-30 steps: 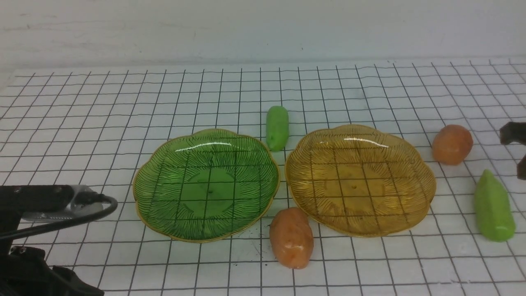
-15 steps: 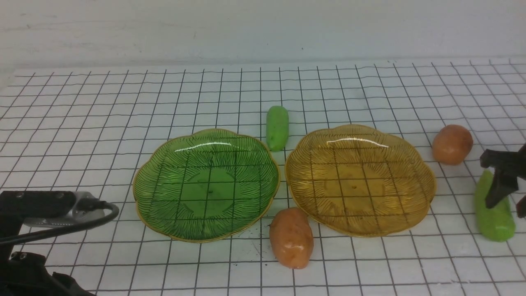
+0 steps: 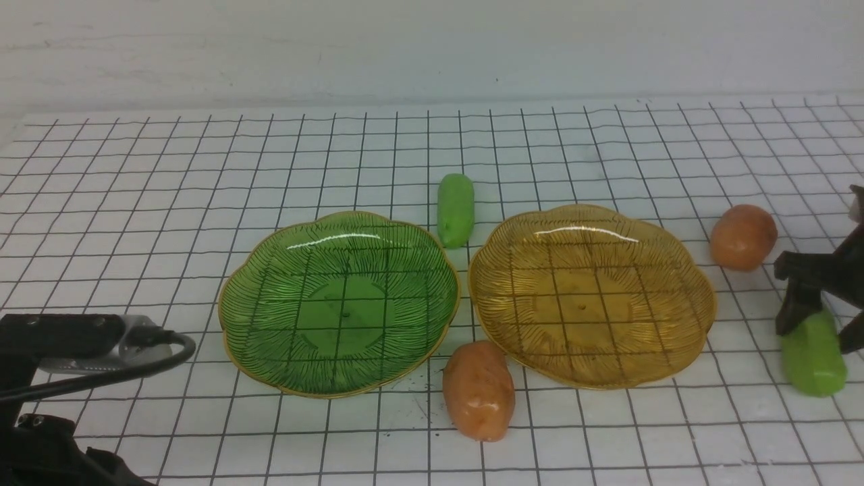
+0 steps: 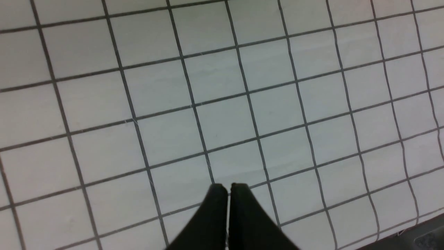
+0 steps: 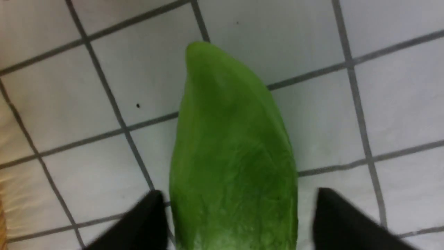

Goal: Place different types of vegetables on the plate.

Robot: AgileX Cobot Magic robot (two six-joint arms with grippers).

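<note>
Two plates lie side by side mid-table: a green plate [image 3: 341, 304] and an amber plate [image 3: 592, 295], both bare. One green cucumber piece [image 3: 455, 209] lies behind them. One orange-brown potato [image 3: 478, 390] lies in front between them, another potato [image 3: 742, 237] right of the amber plate. A second cucumber piece [image 3: 813, 354] lies at the far right. My right gripper [image 3: 815, 324] is open and straddles it, one finger each side with gaps showing; the wrist view shows the cucumber [image 5: 232, 152] between the fingers [image 5: 341, 218]. My left gripper [image 4: 228, 187] is shut and empty over bare grid.
The table is a white sheet with a black grid [image 3: 169, 189], ending at a white wall behind. My left arm with its cable [image 3: 101, 344] sits at the near left corner, left of the green plate.
My right gripper has come in from the right edge and lowered over the far-right cucumber piece, now straddling it. The left arm and the vegetables have not moved.
</note>
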